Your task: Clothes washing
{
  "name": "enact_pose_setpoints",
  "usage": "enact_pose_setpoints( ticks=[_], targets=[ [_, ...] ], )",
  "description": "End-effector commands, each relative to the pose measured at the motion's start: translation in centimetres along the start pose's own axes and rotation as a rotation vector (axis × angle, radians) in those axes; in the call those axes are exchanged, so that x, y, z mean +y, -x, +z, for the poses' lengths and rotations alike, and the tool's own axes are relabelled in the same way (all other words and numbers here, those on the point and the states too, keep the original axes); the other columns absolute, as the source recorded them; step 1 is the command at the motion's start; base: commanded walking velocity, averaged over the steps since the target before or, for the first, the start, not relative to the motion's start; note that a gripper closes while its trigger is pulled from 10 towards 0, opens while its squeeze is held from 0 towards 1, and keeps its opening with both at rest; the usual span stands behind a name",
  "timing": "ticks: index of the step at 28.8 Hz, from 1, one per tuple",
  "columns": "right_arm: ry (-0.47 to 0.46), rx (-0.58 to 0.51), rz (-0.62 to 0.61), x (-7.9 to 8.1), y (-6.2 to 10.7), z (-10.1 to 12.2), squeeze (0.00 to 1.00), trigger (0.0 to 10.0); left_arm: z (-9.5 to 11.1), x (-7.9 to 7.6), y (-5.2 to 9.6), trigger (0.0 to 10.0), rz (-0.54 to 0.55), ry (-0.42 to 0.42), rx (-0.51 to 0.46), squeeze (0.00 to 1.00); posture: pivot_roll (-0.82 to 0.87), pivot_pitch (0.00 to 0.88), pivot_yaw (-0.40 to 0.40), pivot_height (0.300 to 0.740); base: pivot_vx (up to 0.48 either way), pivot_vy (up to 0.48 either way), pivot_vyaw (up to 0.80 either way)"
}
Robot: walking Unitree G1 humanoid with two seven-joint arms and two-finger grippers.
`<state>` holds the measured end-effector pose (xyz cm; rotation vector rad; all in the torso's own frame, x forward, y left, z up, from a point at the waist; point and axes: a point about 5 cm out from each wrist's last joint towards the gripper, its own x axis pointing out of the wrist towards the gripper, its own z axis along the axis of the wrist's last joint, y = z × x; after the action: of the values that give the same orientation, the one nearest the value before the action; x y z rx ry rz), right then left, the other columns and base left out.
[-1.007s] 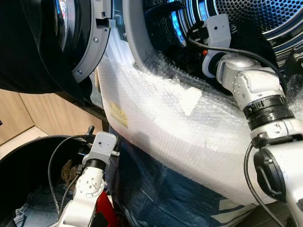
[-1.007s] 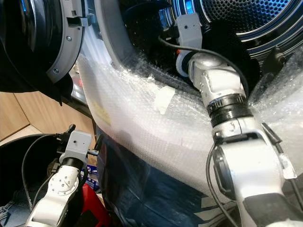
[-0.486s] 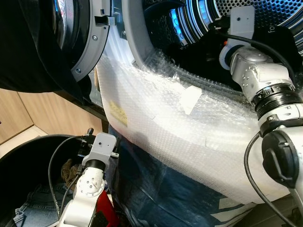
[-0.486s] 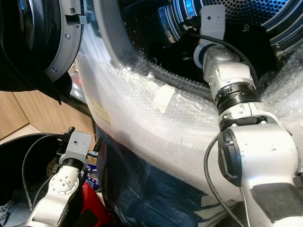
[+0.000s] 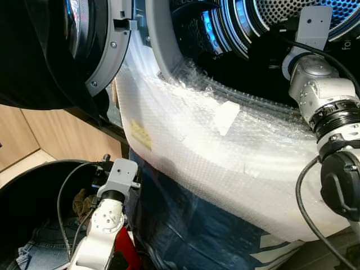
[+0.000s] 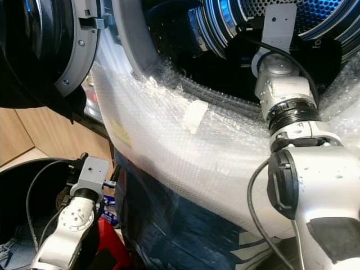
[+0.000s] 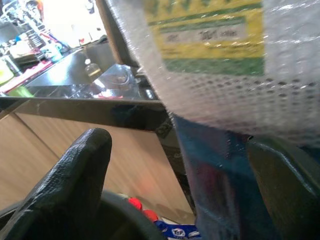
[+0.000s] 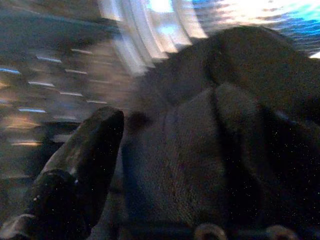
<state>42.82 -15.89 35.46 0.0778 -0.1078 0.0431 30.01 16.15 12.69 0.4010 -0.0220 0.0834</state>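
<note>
Two silver arms are showing in the head views. Right arm is reaching up and fwd into the open front-loading washing machine (image 5: pixel 169 50), w/ its wrist camera block sitting just inside the round mouth, in front of the shiny perforated steel drum (image 5: pixel 270 11) lit blue. Right hand (image 8: pixel 165 165) is sitting deep in the drum; in the right wrist view its black fingers (image 8: pixel 80 165) are standing apart w/ a dark grey-brown knitted garment (image 8: pixel 200 140) lying between and over them. Picture is blurred, so can't tell whether the hand is clamping the cloth or just resting against it.

Washer's grey door seal rim is curving down the left side of the mouth, and its round dark-glass door w/ grey ring (image 5: pixel 101 50) is hanging open to the robot's left. White bubble wrap sheet (image 5: pixel 214 152) is covering the machine's front below the mouth, w/ a small pale tape strip (image 5: pixel 226 117) stuck on it and a yellow-green label (image 7: pixel 210 35) lower left. Dark blue plastic film (image 5: pixel 185 225) is showing beneath the wrap.

Left arm is hanging low beside the machine's front, above the black round laundry basket (image 5: pixel 39 180). Left hand (image 7: pixel 180 185) is empty w/ its fingers well apart, pointing past the wrap's label toward a wood-panel cabinet. Blue denim clothes (image 5: pixel 39 247) and a brownish item are lying inside the basket.
</note>
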Motion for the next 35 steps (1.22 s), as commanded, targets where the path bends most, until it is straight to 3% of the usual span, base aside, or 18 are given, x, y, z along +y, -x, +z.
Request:
enact_pose_setpoints(
  ticks=[1, 2, 6, 10, 16, 18, 21, 25, 26, 27, 29, 32, 33, 34, 35],
  targets=[
    [-0.074, -0.061, 0.126, 1.4, 0.0, 1.6, 0.00, 10.0, -0.1, -0.2, 0.1, 10.0, 0.001, -0.011, 0.007, 0.00, 0.07, 0.043, -0.151, 0.740, 0.000, 0.000, 0.00],
    [-0.128, -0.089, 0.255, 3.0, 0.2, 2.3, 0.00, 10.0, -0.1, -0.2, 0.1, 10.0, 0.004, -0.007, 0.007, 0.00, 0.07, 0.043, -0.151, 0.740, 0.000, 0.000, 0.00],
    [-0.142, -0.134, 0.357, 4.5, 0.4, 3.2, 0.00, 10.0, -0.1, -0.1, 0.2, 10.0, 0.002, -0.009, 0.009, 0.00, 0.05, 0.047, -0.145, 0.740, 0.000, 0.000, 0.00],
    [-0.204, -0.139, 0.326, 4.3, 0.6, 4.2, 0.00, 10.0, 0.0, -0.5, 0.1, 10.0, -0.014, -0.008, 0.005, 0.00, 0.05, 0.047, -0.141, 0.740, 0.000, 0.000, 0.00],
    [-0.284, -0.180, 0.464, 4.3, 1.7, 5.4, 0.00, 10.0, 0.0, -0.5, 0.2, 10.0, -0.017, -0.006, 0.004, 0.00, 0.04, 0.052, -0.138, 0.740, 0.000, 0.000, 0.00],
    [-0.325, -0.223, 0.461, 3.2, 3.2, 5.5, 0.00, 10.0, -0.1, -0.7, 0.2, 10.0, -0.023, -0.007, 0.006, 0.00, 0.04, 0.054, -0.139, 0.740, 0.000, 0.000, 0.00],
    [-0.367, -0.226, 0.501, 3.0, 4.2, 5.1, 0.00, 10.0, -0.1, -0.7, 0.2, 10.0, -0.025, -0.006, 0.007, 0.00, 0.03, 0.057, -0.135, 0.740, 0.000, 0.000, 0.00],
    [-0.448, -0.224, 0.672, 3.7, 6.6, 4.7, 0.00, 10.0, -0.1, -0.7, 0.1, 10.0, -0.027, -0.002, 0.007, 0.00, 0.02, 0.059, -0.126, 0.740, 0.000, 0.000, 0.00],
    [-0.434, -0.256, 0.741, 4.1, 8.2, 4.2, 0.00, 10.0, -0.1, -0.8, 0.1, 10.0, -0.038, -0.005, 0.004, 0.00, 0.01, 0.058, -0.125, 0.740, 0.000, 0.000, 0.00],
    [-0.429, -0.263, 0.753, 4.2, 8.8, 4.0, 0.00, 10.0, -0.1, -0.8, 0.0, 10.0, -0.041, -0.006, 0.003, 0.00, 0.01, 0.058, -0.125, 0.740, 0.000, 0.000, 0.00],
    [-0.530, -0.310, 0.873, 5.4, 10.9, 3.7, 0.00, 10.0, 0.0, -1.0, 0.0, 10.0, -0.043, -0.005, 0.001, 0.00, 0.02, 0.059, -0.123, 0.740, 0.000, 0.000, 0.00],
    [-0.550, -0.400, 1.007, 6.3, 13.3, 4.0, 0.00, 10.0, 0.1, -1.1, -0.1, 10.0, -0.044, -0.003, -0.001, 0.00, 0.01, 0.058, -0.121, 0.740, 0.000, 0.000, 0.00],
    [-0.612, -0.430, 1.102, 6.9, 14.8, 4.1, 0.00, 10.0, 0.1, -1.1, -0.1, 10.0, -0.045, -0.003, -0.003, 0.00, 0.01, 0.059, -0.123, 0.740, 0.000, 0.000, 0.00],
    [-0.612, -0.430, 1.102, 6.9, 14.8, 4.1, 0.00, 10.0, 0.1, -1.1, -0.1, 10.0, -0.045, -0.003, -0.003, 0.00, 0.01, 0.059, -0.123, 0.740, 0.000, 0.000, 0.00],
    [-0.629, -0.432, 1.190, 7.4, 16.2, 3.8, 0.00, 10.0, 0.2, -1.1, -0.1, 10.0, -0.049, -0.006, -0.006, 0.00, 0.01, 0.062, -0.121, 0.740, 0.000, 0.000, 0.00]
  ],
)
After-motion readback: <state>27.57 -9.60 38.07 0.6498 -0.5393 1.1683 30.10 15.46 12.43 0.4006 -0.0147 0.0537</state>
